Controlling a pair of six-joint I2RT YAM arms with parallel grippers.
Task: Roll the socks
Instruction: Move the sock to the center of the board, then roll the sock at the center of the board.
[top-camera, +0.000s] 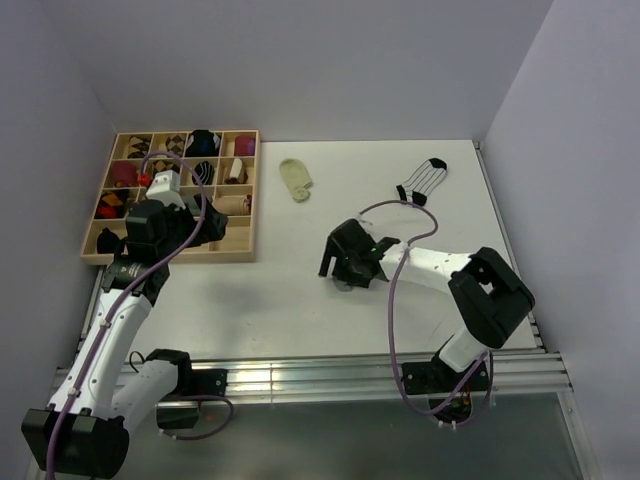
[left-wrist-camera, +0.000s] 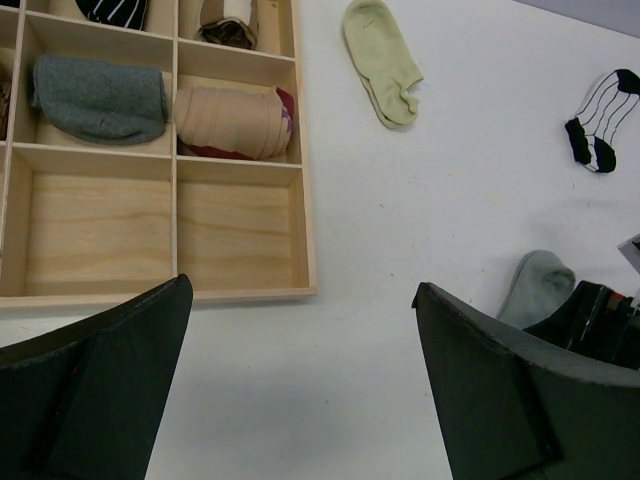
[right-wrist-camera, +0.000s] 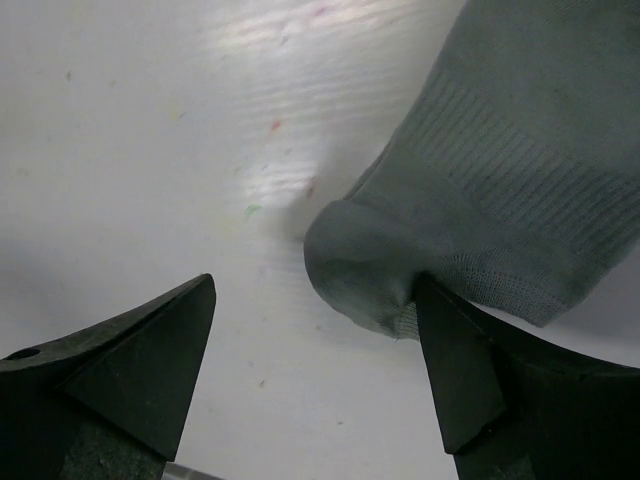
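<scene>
- The left gripper (left-wrist-camera: 302, 290) hangs over the near right corner of the wooden tray (top-camera: 253, 205). Its jaws are wide apart and hold nothing.
- The right gripper (right-wrist-camera: 315, 285) is low over the white table (top-camera: 270, 310), to the right of the tray and about level with the tray's near edge. Its jaws are spread and not clamped.
- The grey sock (right-wrist-camera: 520, 150), the one being worked on, lies flat on the table under the right gripper, well apart from the tray on its right side. Its bunched, folded-over end sits between the two fingers, against one finger (right-wrist-camera: 460, 370), with a gap to the other.
- In the left wrist view the same sock pokes out from under the right arm's black body.
- In the tray's second row from the near edge, the rightmost compartment holds a tan roll (left-wrist-camera: 230, 120) with a dark red edge showing. The compartment left of it holds a grey roll (left-wrist-camera: 100, 98).
- The compartments farther back hold more rolled pairs in dark, striped and patterned fabrics. Part of them is hidden by the left arm in the top view.
- A pale yellow-green sock (top-camera: 296, 180) lies flat just right of the tray's far right corner, not touching it.
- A black-and-white striped sock (top-camera: 422, 180) lies well to the right of the tray, level with the tray's far rows.
</scene>
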